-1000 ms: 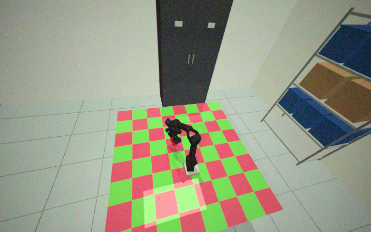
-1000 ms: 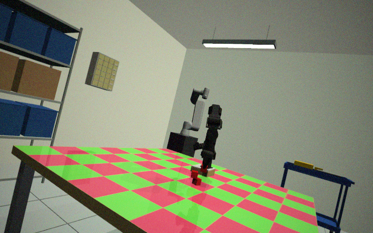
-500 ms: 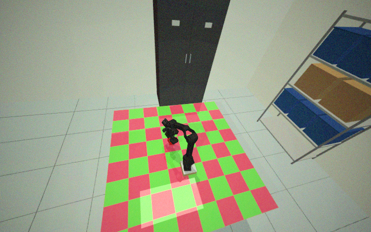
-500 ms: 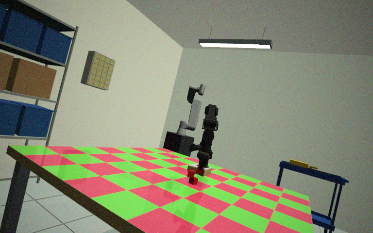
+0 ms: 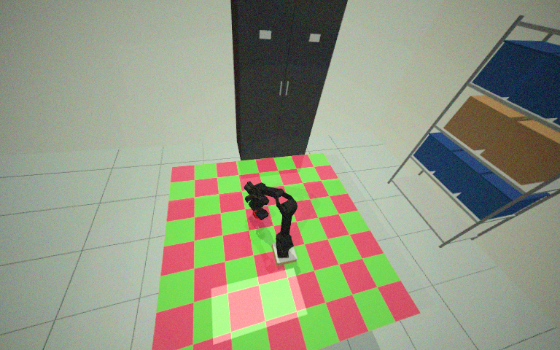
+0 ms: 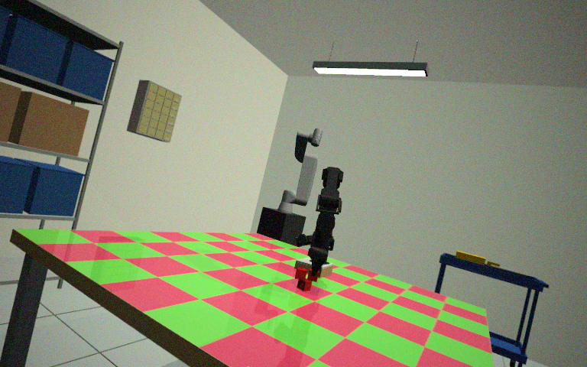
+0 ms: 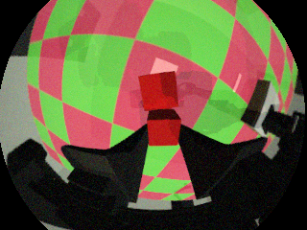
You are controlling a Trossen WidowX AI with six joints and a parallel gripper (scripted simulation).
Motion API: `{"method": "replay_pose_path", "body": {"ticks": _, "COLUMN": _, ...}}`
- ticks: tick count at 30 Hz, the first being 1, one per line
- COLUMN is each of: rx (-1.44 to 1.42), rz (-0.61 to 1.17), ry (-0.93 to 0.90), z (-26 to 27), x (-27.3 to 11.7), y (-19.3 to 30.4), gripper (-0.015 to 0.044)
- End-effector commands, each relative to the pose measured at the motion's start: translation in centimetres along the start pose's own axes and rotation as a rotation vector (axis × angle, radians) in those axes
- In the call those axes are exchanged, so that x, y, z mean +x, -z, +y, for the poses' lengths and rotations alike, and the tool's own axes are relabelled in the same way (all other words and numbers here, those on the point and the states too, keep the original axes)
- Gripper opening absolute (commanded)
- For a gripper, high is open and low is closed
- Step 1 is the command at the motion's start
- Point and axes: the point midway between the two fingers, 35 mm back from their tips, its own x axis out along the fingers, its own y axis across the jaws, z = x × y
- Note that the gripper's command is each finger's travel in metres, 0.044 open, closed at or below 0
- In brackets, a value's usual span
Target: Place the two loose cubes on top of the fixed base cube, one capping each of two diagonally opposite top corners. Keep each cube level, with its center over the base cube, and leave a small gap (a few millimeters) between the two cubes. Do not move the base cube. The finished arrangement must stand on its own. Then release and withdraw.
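The base cube [image 6: 304, 285] is red with a dark side and sits on the checkered table. One loose red cube [image 6: 300, 273] [image 7: 159, 90] rests on top of it, offset to the left in the exterior view. My gripper [image 6: 314, 274] [image 7: 163, 126] points down and is shut on the other loose red cube [image 6: 312, 277] [image 7: 164, 132]. The held cube is at about the height of the placed cube, beside it to the right in the exterior view. Whether the held cube touches the base or the placed cube cannot be told. In the top view the fingers hide most of the red cubes [image 5: 255, 214].
My arm's pale mounting base [image 5: 285, 260] [image 6: 327, 271] stands on the checkered table [image 5: 177, 289] [image 6: 225, 319]. A dark cabinet [image 5: 289, 115] stands behind the table. A shelf rack with bins, a blue cart [image 6: 493, 270] and another robot arm [image 6: 307, 177] are farther off.
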Motion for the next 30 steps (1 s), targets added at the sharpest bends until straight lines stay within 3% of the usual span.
{"method": "replay_pose_path", "body": {"ticks": 1, "rx": -0.003, "rz": -0.004, "ry": -0.001, "z": 0.01, "x": 0.29, "y": -0.09, "gripper": 0.0105}}
{"method": "replay_pose_path", "body": {"ticks": 22, "rx": -0.006, "rz": -0.004, "ry": -0.001, "z": 0.01, "x": 0.43, "y": -0.09, "gripper": 0.0105}}
{"method": "replay_pose_path", "body": {"ticks": 26, "rx": -0.006, "rz": -0.004, "ry": -0.001, "z": 0.01, "x": 0.43, "y": -0.09, "gripper": 0.0205}}
{"method": "replay_pose_path", "body": {"ticks": 30, "rx": -0.006, "rz": -0.004, "ry": -0.001, "z": 0.01, "x": 0.43, "y": -0.09, "gripper": 0.0205}}
